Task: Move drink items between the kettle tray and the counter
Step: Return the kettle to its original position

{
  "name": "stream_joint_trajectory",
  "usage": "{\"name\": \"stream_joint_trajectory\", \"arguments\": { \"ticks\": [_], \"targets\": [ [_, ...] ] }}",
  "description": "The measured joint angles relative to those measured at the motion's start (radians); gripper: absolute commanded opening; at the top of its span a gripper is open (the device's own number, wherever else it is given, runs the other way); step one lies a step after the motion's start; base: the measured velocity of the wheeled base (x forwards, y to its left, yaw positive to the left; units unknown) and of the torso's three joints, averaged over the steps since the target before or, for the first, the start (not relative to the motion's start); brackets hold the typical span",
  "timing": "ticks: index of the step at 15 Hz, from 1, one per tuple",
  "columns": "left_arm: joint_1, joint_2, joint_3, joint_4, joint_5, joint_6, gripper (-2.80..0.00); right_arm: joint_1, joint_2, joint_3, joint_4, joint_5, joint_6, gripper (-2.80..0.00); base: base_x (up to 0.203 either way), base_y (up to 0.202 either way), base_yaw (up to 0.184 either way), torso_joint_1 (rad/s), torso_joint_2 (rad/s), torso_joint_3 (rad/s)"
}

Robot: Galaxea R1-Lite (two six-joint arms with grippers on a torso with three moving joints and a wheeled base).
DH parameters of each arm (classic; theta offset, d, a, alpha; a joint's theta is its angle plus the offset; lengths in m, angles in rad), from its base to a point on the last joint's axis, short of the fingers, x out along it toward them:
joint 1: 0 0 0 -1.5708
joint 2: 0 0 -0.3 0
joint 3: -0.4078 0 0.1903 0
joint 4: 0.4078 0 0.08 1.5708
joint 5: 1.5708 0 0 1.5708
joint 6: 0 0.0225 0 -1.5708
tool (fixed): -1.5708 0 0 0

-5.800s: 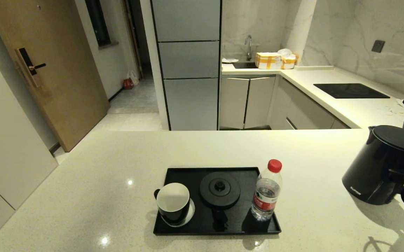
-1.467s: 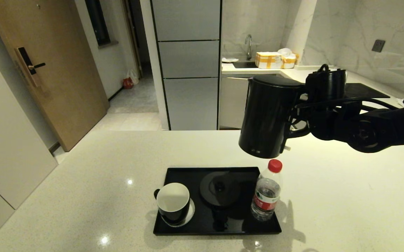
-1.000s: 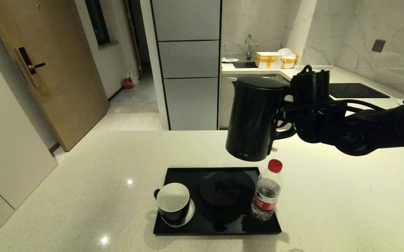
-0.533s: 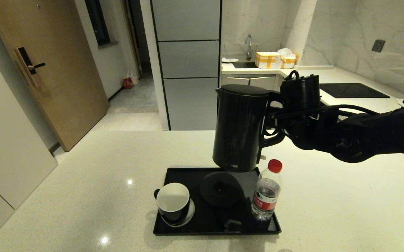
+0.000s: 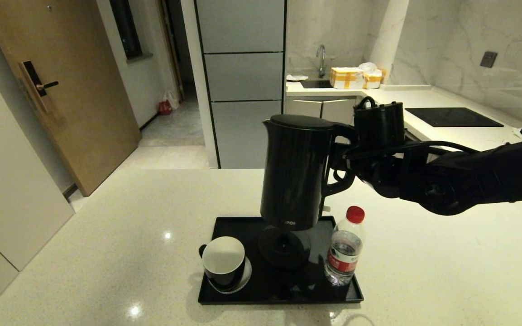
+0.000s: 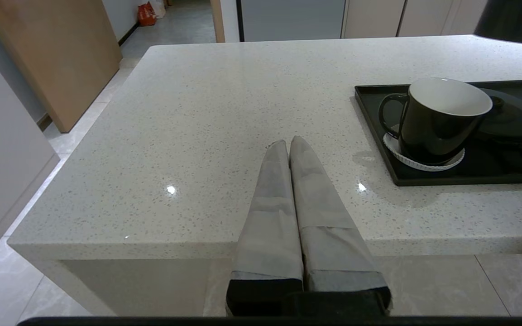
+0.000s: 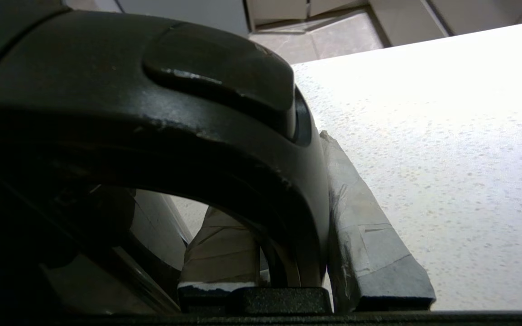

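dim indoor light | glare spots on counter (image 5: 107,253) | sharp focus

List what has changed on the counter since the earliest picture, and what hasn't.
The right gripper has lifted the kettle by its handle off the counter at the right and carried it leftward and down; it now hangs just above the base disc. Mug, bottle, tray and parked left gripper stayed put.

Head camera looks down at the tray (image 5: 224,296), shared with left wrist's.
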Motion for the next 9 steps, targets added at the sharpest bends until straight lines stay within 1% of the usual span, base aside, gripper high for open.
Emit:
{"name": "stream_joint_trajectory", "arguments": {
  "ticks": [2,5,7,9],
  "targets": [
    [0.0,0.0,0.0,0.0,0.0,0.0,-2.8,-0.001,0.011,0.01,-0.028,0.035,0.001,-2.8,0.0,0.0,0.0,0.0,0.0,0.0],
    [0.0,0.0,0.0,0.0,0.001,0.0,-2.8,0.0,0.038,0.024,-0.092,0.048,-0.01,-2.8,0.0,0.0,0.0,0.0,0.0,0.0],
    [0.0,0.0,0.0,0.0,0.0,0.0,-2.8,0.0,0.049,0.036,-0.116,0.091,-0.015,-2.8,0.0,0.0,0.0,0.0,0.0,0.0],
    [0.0,0.0,0.0,0.0,0.0,0.0,-2.8,0.001,0.055,0.042,-0.129,0.104,-0.03,-2.8,0.0,0.0,0.0,0.0,0.0,0.0]
  ]
}}
